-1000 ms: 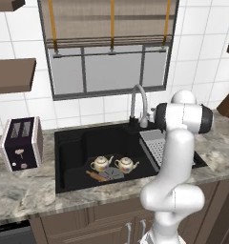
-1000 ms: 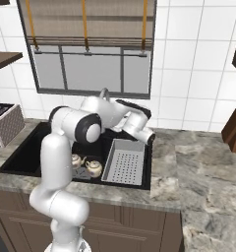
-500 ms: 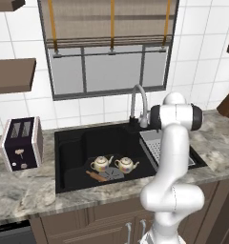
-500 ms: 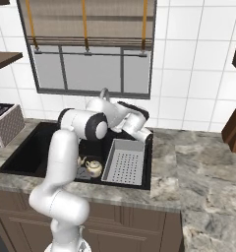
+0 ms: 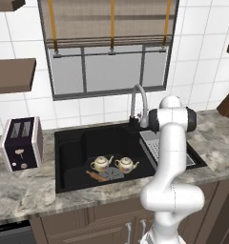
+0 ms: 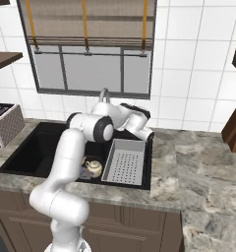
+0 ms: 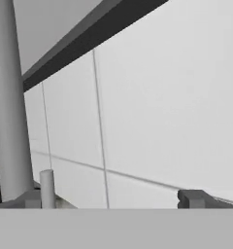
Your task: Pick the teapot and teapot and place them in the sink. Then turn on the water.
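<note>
Two teapots point(image 5: 114, 164) already sit in the sink point(image 5: 78, 143) near its front edge, and since a second ago we have swung our empty, wide-open tool point(image 7: 116, 198) toward the faucet point(image 5: 139, 102) at the bench's back edge, so only the water remains.

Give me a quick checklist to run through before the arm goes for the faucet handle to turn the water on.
1. Both teapots in the sink: ok. The left teapot and the right teapot sit side by side on the floor of the sink.
2. Gripper empty: ok. The gripper has its jaws wide apart with nothing between them.
3. Gripper near the faucet: ok. The faucet stands close at the left of the hand view.
4. Small upright lever between the jaws: not ok, it stands beside the left fingertip.
5. Water off: ok, no stream shows.
6. Rolling pin clear of the arm: ok, it lies low in the sink.
</note>
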Robot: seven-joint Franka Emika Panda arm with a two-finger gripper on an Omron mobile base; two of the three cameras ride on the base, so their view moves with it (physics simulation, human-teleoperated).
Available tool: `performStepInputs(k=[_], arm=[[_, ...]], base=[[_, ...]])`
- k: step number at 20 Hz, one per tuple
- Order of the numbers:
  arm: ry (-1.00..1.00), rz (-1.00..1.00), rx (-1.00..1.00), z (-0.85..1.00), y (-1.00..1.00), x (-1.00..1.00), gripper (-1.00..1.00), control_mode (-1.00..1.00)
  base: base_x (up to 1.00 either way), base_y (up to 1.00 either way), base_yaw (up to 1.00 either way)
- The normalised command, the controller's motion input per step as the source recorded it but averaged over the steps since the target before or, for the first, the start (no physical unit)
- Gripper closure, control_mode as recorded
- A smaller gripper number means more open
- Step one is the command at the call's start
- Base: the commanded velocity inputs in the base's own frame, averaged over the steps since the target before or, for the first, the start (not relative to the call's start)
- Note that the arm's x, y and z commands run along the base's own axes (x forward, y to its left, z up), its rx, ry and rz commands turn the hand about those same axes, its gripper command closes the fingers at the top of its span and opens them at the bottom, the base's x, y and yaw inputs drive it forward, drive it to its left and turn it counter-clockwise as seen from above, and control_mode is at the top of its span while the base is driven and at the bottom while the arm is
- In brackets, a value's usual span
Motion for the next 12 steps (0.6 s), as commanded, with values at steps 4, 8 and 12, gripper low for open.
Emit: performStepInputs(k=[4, 8, 12], arm=[[0.0, 0.0, 0.0, -0.23, 0.0, 0.32, -1.0, -1.0], [0.0, 0.0, -0.02, -0.23, 0.0, 0.31, -1.0, -1.0], [0.0, -0.01, -0.04, -0.17, 0.13, 0.08, -1.0, -1.0]], base=[[0.0, 0.0, 0.0], [0.0, 0.0, 0.0], [0.0, 0.0, 0.0]])
